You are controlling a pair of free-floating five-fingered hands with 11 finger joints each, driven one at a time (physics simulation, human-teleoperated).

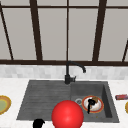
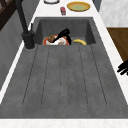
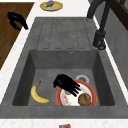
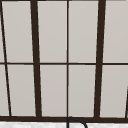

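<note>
A round plate [image 3: 88,88] with an orange-red rim and a white middle lies flat on the floor of the sink basin, just beside the drain. On it sits a round brown piece of food [image 3: 85,99], near the plate's edge. A coloured pattern decorates the white middle. The right robot hand [image 3: 65,84] is held above the plate, fingers reaching over its middle.

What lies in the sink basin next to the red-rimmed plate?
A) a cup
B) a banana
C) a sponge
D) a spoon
B: in the right side view a yellow banana lies on the basin floor beside the plate, over which the right hand reaches.
</note>
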